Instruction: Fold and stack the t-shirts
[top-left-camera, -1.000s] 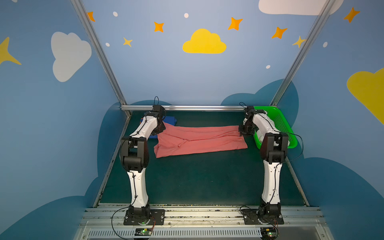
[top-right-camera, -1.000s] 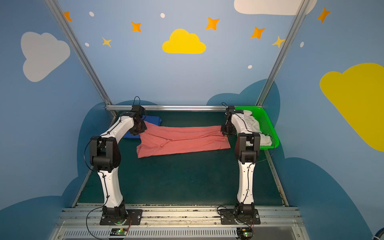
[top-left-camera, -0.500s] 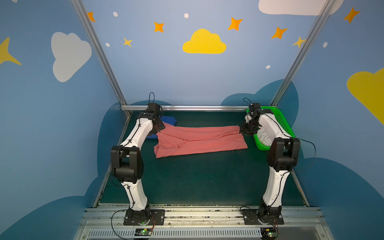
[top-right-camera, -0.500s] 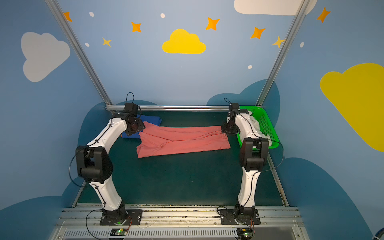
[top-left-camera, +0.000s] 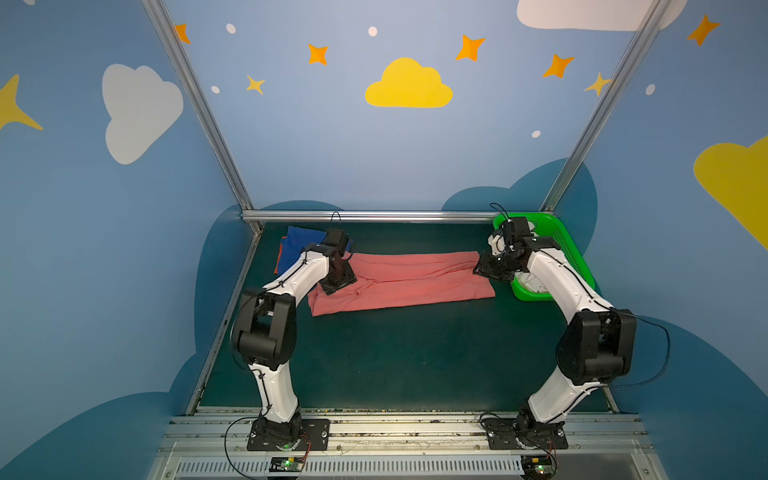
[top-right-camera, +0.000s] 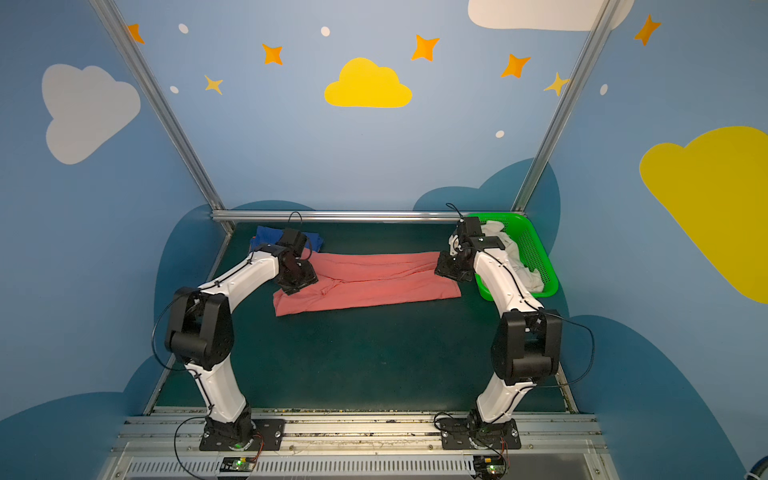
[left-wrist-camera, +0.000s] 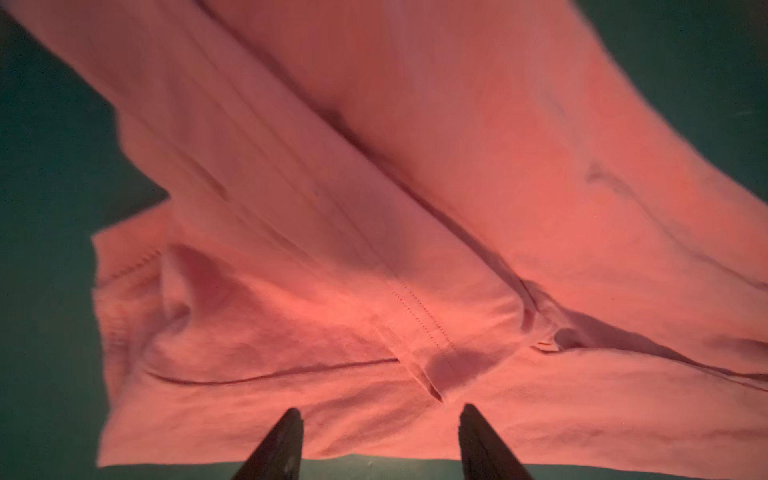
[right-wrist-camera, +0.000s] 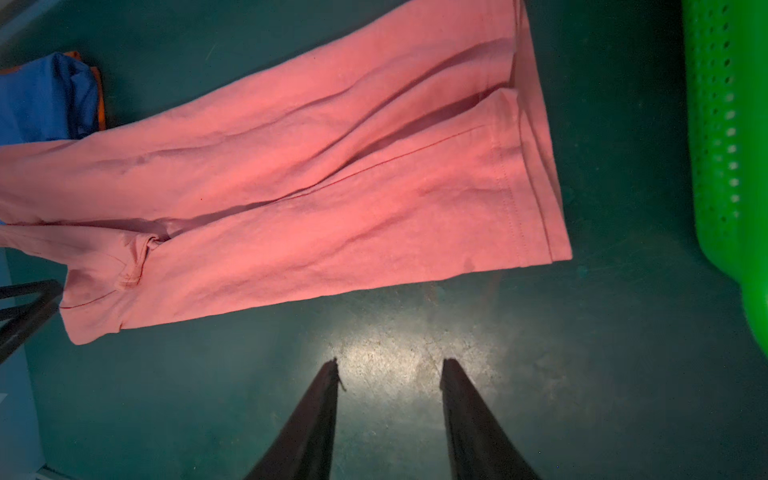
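Left fingers (left-wrist-camera: 282, 449) now apart (creased salmon-pink t-shirt (top-left-camera: 407, 278))

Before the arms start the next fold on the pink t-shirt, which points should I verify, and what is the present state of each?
1. Left end effector open and empty: ok, jaws apart over the salmon-pink shirt, nothing between them.
2. Right end effector open and empty: ok, over the bare mat beside the shirt's hem.
3. Salmon-pink shirt lying as a long strip: ok, but bunched at the collar end.
4. Blue shirt stacked on orange shirt: ok.
5. Salmon-pink shirt free of that stack: cannot tell.
6. Green basket emptied: not ok, white shirt inside.
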